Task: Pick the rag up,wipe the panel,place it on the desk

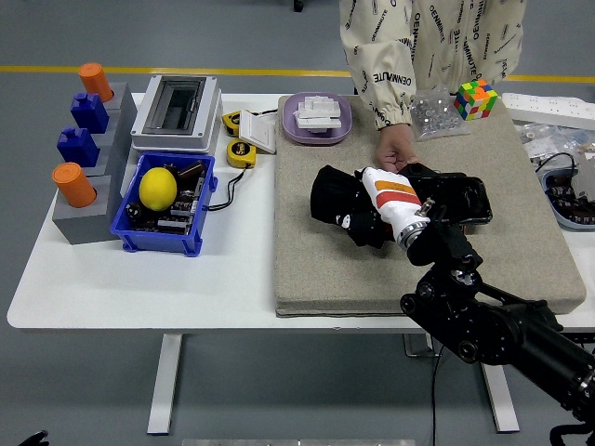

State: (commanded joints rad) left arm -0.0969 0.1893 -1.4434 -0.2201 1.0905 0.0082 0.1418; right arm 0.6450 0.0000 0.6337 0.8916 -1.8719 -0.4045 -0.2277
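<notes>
White table (139,279) carries grey mat (316,269) across right half. Black panel (457,199) lies flat on mat, right of centre. Right hand (358,212), fingers curled around black rag (333,197), holds rag over panel's left end. Person's hand (394,154) rests at panel's far-left corner.
</notes>
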